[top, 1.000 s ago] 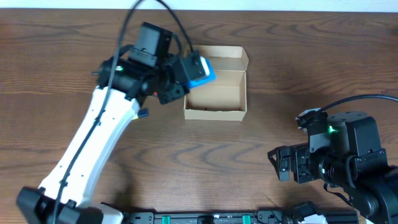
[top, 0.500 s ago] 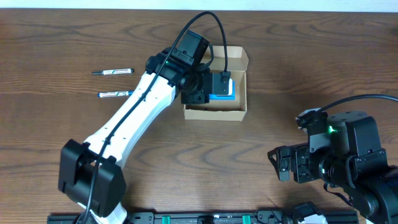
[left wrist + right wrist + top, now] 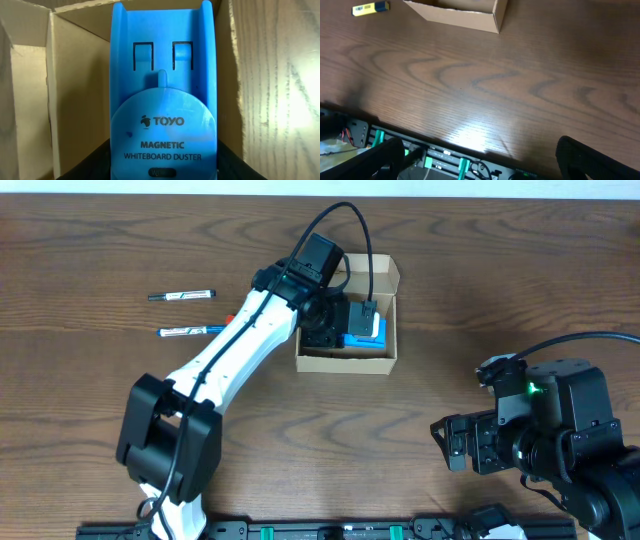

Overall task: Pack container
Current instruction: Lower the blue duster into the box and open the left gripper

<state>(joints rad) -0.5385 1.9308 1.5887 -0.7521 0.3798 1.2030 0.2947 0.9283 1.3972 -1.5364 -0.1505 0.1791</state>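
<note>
Gripping a blue whiteboard duster (image 3: 164, 100), the left pincer (image 3: 352, 323) reaches inside the container (image 3: 345, 362).

You get soft, even light overhead; glare whitens the desk (image 3: 470, 137) in your right wrist view; left wrist lettering (image 3: 162, 145) reads sharp.

The container (image 3: 345, 362) is sitting near the middle of the counter's (image 3: 300, 450) far edge, with the whiteboard duster (image 3: 368, 332) occupying its right half. Well to its left, the far marker (image 3: 182, 296) is lying behind the near marker (image 3: 185, 332).
</note>
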